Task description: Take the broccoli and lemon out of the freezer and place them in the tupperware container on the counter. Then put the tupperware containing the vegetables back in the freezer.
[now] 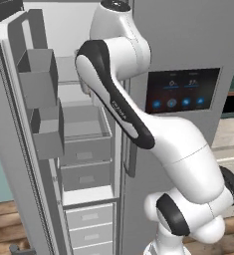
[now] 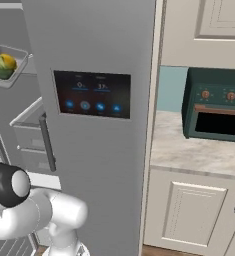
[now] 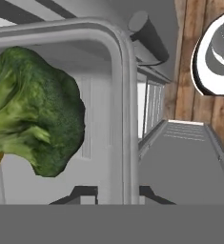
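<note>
The broccoli [image 3: 32, 112], lumpy and dark green, lies inside the tupperware container [image 3: 120, 95], a smooth grey tray with a raised rim and rounded corners. The glossy yellow lemon [image 2: 6, 61] sits beside it in that tray, which is up inside the open freezer [image 2: 99, 40]. My gripper [image 3: 111, 194] is clamped on the tray's rim. The beige marbled surface [image 2: 199, 150] carries a dark green toaster oven [image 2: 216, 105].

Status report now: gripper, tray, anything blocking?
Gripper shut on tray rim. Broccoli and lemon inside tray, held up at open freezer. Nothing seen blocking.
</note>
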{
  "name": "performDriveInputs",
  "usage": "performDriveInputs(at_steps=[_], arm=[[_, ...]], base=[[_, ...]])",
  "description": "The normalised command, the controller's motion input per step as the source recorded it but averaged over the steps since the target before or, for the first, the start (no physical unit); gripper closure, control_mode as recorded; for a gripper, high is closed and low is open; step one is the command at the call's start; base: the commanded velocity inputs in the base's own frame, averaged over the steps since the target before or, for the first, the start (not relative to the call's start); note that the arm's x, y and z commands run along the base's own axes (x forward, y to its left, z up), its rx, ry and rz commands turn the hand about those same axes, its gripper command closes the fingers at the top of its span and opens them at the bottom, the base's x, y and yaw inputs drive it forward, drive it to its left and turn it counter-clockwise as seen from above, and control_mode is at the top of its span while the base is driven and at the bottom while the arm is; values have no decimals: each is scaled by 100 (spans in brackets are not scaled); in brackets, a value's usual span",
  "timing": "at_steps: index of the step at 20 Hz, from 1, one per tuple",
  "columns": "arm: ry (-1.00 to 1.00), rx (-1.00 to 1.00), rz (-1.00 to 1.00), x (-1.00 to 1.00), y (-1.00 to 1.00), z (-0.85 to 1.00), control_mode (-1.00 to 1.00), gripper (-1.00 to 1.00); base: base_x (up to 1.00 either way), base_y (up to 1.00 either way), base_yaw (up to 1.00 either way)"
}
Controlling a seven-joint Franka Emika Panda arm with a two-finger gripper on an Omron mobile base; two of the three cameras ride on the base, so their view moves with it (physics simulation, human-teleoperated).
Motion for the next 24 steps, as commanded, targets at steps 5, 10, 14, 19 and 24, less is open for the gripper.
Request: performDriveInputs(at_steps=[5,10,14,19,24], arm=[[-1,0,0,44,11,-1,-100,100],[-8,0,0,42,0,-14,-100,100],[-16,0,0,41,0,-21,-100,100],[-17,0,0,47,1,-7,-100,100],[-9,0,0,43,10,-8,-100,100]], base=[[0,0,0],[0,0,0],[0,0,0],[0,0,0],[0,0,0]])
